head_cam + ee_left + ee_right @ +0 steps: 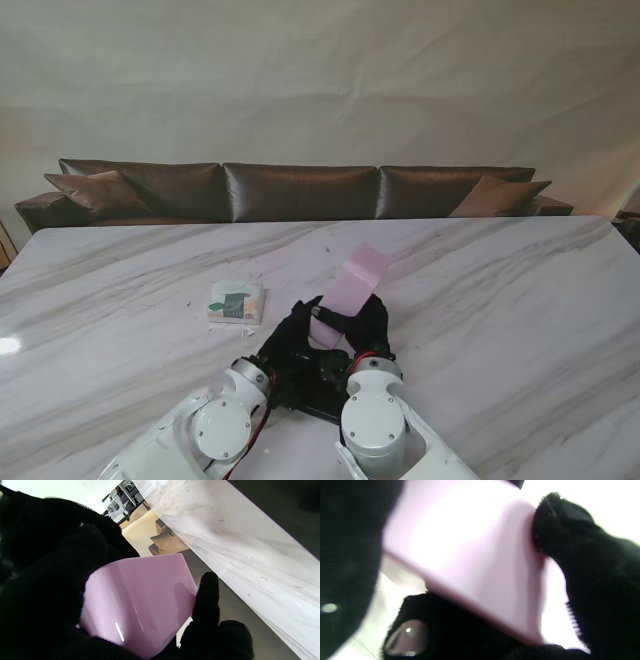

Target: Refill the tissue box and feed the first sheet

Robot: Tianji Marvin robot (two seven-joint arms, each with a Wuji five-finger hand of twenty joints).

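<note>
Fingers point(207, 597) of black knit-gloved left hand point(290, 335) and right hand point(368, 325) both clasp glossy pink smooth rounded-edge plastic tissue box point(352, 283), held tilted above white veined marble table point(500, 300). Farther left, small white-green soft tissue pack point(235, 301) lies flat; its print is unreadable. Brown leather sofa point(300, 190) behind.

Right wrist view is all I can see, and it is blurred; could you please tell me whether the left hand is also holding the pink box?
Observer: Yes, the left hand grips the pink tissue box too, with one fingertip pressed against its edge.
Operator: Thank you. Where is the refill pack, please?
Observer: The tissue pack lies on the table, to the left of the left hand and apart from the box.
</note>
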